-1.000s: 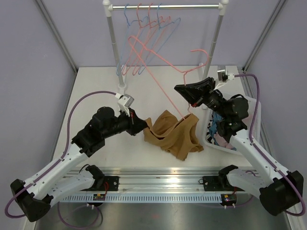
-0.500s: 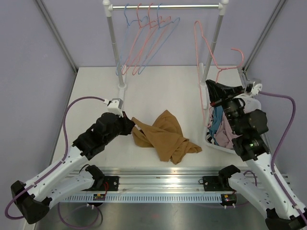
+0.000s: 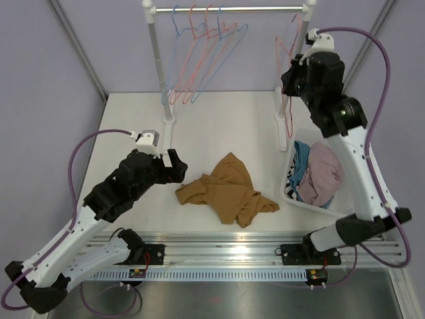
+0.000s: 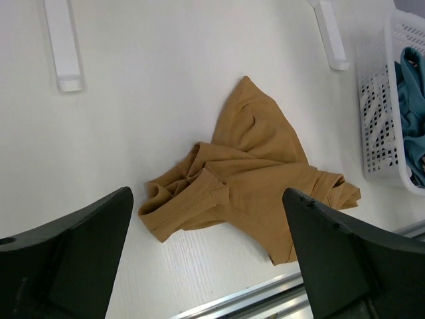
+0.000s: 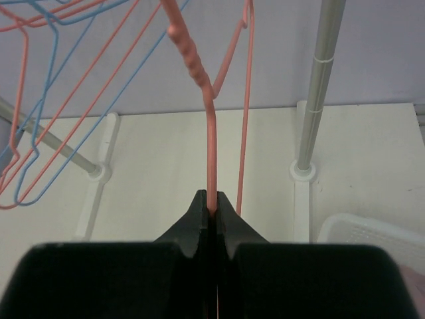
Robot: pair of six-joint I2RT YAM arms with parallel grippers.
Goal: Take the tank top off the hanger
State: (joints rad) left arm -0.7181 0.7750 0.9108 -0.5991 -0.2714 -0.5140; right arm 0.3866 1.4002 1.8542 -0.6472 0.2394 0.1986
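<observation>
Tan and crumpled, the tank top [image 3: 226, 189] lies on the bench [image 3: 133, 119] just right of our spread left hand [image 3: 176, 167], while our right hand [image 5: 211, 212] clamps the bare pink hanger [image 5: 211, 133] near the rail [image 3: 226, 9].

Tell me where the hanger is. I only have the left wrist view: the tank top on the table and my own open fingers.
Observer: The right gripper is shut on the pink hanger and holds it high near the right end of the rod.
Operator: Confirm nothing hangs from it.
Observer: Bare wire only. The tank top lies wholly on the table, well apart from the hanger.
Operator: Say whether its hook is over the rod.
Observer: I cannot tell. The other hangers hang bunched toward the rod's left end, away from this one.
</observation>
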